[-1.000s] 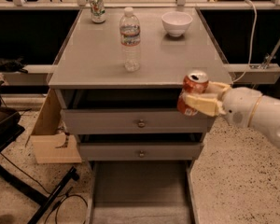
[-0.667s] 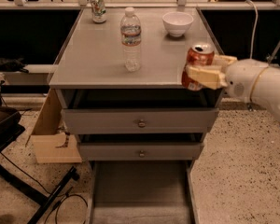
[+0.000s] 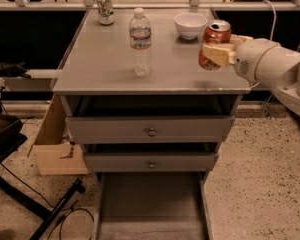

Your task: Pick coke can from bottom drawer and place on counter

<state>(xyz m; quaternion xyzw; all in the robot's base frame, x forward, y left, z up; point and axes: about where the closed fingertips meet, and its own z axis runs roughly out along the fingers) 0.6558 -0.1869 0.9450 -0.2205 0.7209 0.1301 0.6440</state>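
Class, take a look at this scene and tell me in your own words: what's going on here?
A robot arm reaches in from the right, and its gripper is shut on the coke can. It holds the can upright over the right side of the counter, apparently just above the surface and not yet set down. The bottom drawer stands pulled out at floor level. Also on the counter are a water bottle, a white bowl and a white-and-green can.

Two cans (image 3: 216, 40) (image 3: 105, 7), one bottle (image 3: 140, 41), one bowl (image 3: 190, 25), seemingly three drawers (image 3: 115, 130) (image 3: 115, 162) (image 3: 150, 206), hand (image 3: 213, 54) over counter (image 3: 100, 59)
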